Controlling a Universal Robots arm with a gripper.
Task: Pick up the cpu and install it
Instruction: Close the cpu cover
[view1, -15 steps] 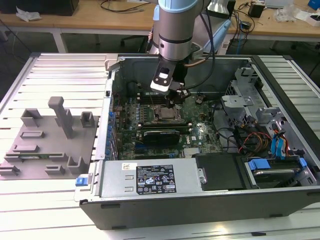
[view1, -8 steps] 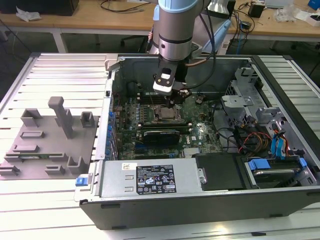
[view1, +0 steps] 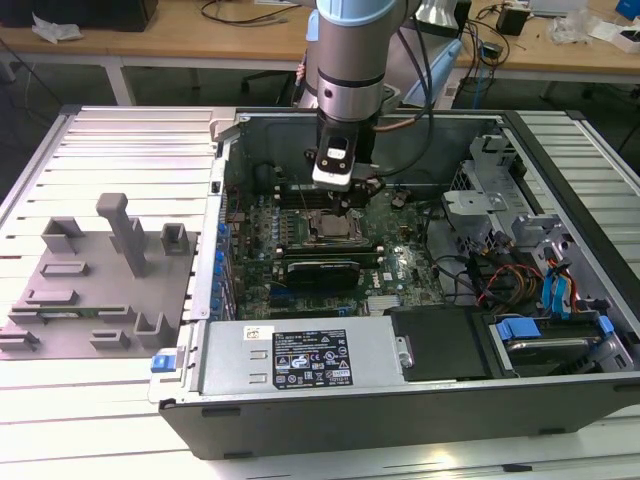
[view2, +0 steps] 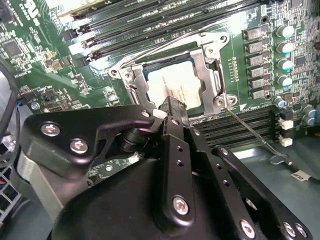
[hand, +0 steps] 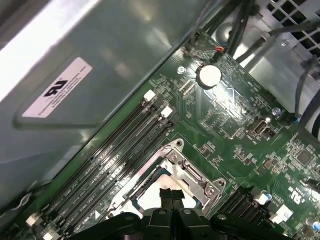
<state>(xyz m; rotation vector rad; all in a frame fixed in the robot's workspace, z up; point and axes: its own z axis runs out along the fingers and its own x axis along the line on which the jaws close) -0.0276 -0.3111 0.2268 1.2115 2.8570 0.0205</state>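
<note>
One off-centre push is my worry here. From the exterior view's left, the grey fixture blocks (view1: 100, 265) stand well apart; then comes the open case (view1: 400, 415), with the gripper (view1: 350, 207) over the socket (view2: 206, 62). Its fingers (view2: 171, 106) are pinched together on nothing. Bearing down unevenly could, I'd guess, tilt the cpu (view2: 175, 85) and bend contacts. That cpu lies flat inside the socket, right beneath the fingertips; whether they touch it I cannot tell.
</note>
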